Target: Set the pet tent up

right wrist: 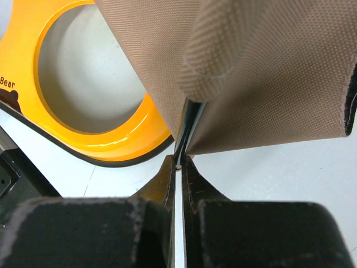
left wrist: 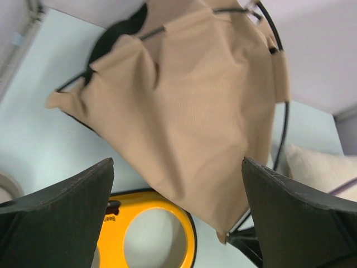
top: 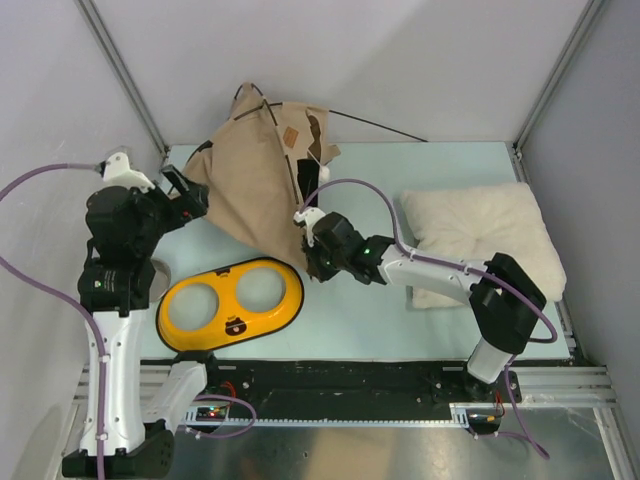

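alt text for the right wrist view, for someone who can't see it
The right gripper is closed on the tip of a thin black pole coming out of the tan pet tent fabric, which fills the upper right. A yellow feeder with a round opening lies at upper left on the pale table.

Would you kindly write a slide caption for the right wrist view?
Right pincer shut on a black pole of the pet tent, beside the yellow feeder.
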Robot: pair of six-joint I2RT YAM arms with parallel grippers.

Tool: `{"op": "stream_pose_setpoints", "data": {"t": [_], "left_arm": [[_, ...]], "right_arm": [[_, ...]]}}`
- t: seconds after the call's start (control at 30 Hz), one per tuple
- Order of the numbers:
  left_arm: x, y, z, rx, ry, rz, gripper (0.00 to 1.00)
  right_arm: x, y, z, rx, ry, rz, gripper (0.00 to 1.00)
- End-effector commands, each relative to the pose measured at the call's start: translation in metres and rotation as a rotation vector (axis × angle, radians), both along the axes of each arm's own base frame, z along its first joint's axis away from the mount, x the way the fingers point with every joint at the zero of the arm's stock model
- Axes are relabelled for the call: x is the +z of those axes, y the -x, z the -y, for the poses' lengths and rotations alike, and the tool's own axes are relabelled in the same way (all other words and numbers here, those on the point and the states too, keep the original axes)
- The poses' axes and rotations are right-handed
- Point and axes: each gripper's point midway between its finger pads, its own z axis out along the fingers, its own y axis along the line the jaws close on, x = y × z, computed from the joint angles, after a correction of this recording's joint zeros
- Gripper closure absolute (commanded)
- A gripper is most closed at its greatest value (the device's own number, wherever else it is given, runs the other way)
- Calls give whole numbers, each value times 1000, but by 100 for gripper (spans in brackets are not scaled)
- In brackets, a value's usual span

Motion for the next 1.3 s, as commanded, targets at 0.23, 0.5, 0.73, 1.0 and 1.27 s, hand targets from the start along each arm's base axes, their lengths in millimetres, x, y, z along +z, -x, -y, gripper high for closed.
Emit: {"op": "stream_pose_setpoints", "data": {"t": [0.23, 0.5, 0.73, 1.0, 1.27], "left_arm": [[-29, -6, 85, -439, 158, -2, 0], [-39, -32, 106, -417, 98, 21, 0], [-42, -60, 114, -387, 111, 36, 3], [-59, -89, 93, -215, 62, -10, 40], [-55, -95, 86, -204, -18, -18, 91]], "right_arm": [[35, 3, -29, 31, 15, 150, 100], [27, 10, -40, 9, 92, 186, 100], [16, 15, -42, 15, 178, 234, 100], [11, 17, -47, 22, 214, 250, 100], [12, 16, -48, 23, 229, 263, 100]]}}
